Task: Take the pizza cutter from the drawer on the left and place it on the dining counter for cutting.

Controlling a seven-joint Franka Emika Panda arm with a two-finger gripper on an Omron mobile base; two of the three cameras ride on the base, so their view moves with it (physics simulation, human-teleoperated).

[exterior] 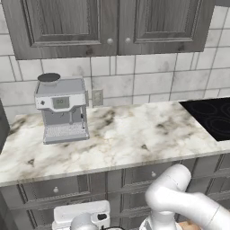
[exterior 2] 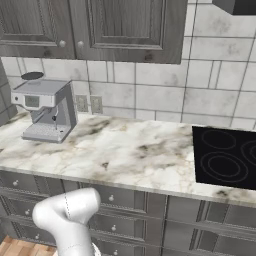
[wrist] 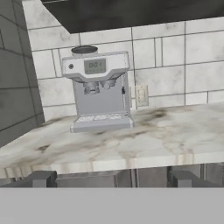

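Grey-veined marble worktop (exterior: 112,134) ahead, carrying a grey coffee machine (exterior: 63,110) below dark cabinet doors (exterior 2: 125,27), a black cooktop (exterior 2: 225,157) off to the right. Pizza cutter presumably shut away inside the drawer (exterior: 54,188) on the left, front closed, small silver knob (exterior: 55,190) facing out. Likely light, stiff, short-handled; best pinched across the wooden handle, clear of the blade. Gripper (wrist: 111,180) level with the worktop edge, jaws spread wide, holding nothing, well short of the knob.

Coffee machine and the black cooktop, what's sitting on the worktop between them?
Nothing: between the coffee machine and the cooktop the marble worktop is bare, as both base views show.
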